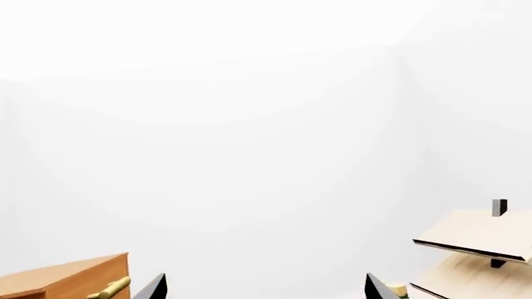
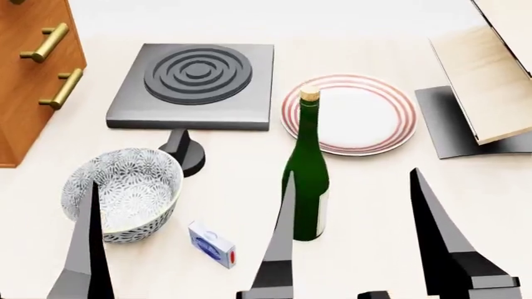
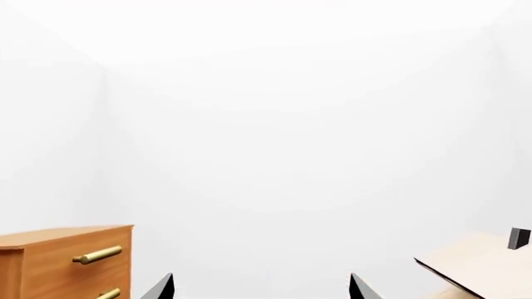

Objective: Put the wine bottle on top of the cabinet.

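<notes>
The wine bottle (image 2: pixel 306 187), dark green with a tan cork, stands upright on the table near the front, in the middle of the head view. Its cork tip shows in the left wrist view (image 1: pixel 397 290) beside one finger. The cabinet (image 2: pixel 21 81), reddish-brown with brass handles, stands at the far left and also shows in both wrist views (image 1: pixel 66 277) (image 3: pixel 66 261). My left gripper (image 1: pixel 266 288) and right gripper (image 3: pixel 261 288) are both open and empty. In the head view, one finger (image 2: pixel 278 249) stands just in front of the bottle; I cannot tell whose it is.
A patterned bowl (image 2: pixel 124 187) sits front left behind my leftmost finger (image 2: pixel 83 249). A small blue box (image 2: pixel 212 244), a black knob-like piece (image 2: pixel 187 152), a grey hob (image 2: pixel 195 78) and a red-ringed plate (image 2: pixel 349 112) are nearby. A pale slanted rack (image 2: pixel 490 81) stands right.
</notes>
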Controlling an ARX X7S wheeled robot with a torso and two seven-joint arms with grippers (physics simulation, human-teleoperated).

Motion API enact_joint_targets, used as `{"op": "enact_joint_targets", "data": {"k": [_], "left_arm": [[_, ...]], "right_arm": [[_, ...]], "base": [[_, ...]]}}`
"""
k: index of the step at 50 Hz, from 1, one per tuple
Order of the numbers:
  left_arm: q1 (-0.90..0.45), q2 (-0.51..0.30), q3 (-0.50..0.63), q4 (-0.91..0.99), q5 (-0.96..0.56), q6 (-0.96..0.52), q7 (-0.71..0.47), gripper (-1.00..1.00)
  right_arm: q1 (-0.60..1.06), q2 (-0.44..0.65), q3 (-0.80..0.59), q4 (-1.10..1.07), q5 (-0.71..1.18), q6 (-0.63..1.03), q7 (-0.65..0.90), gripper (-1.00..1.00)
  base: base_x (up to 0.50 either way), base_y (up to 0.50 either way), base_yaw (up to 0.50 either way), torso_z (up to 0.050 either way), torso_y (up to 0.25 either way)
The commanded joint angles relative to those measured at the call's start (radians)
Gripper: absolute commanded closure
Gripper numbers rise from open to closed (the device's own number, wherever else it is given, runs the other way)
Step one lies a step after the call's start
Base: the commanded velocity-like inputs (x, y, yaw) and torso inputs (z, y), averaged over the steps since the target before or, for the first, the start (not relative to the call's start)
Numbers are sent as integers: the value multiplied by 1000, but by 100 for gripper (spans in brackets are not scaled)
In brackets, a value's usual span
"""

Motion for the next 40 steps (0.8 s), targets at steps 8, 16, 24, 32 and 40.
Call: {"op": "enact_joint_targets", "data": {"k": [8,16,24,32,40], "left_arm": [[-4,5,12,2,7,7,4,-100],[-5,5,13,2,8,9,4,-100],[-7,5,15,2,9,8,4,-100],[-7,5,21,3,21,8,4,-100],[-5,5,21,3,21,10,4,-100]], "right_arm": [[17,53,-30,5,45,-33,57,-100],[20,63,-37,9,51,-38,71,-100],[20,71,-43,19,55,-52,77,-100],[27,80,-57,24,43,-48,89,-100],[27,84,-51,20,61,-53,103,-100]], "base": [[500,0,0,0,0],[500,0,0,0,0],[500,0,0,0,0],[293,0,0,0,2],[0,0,0,0,0]]}}
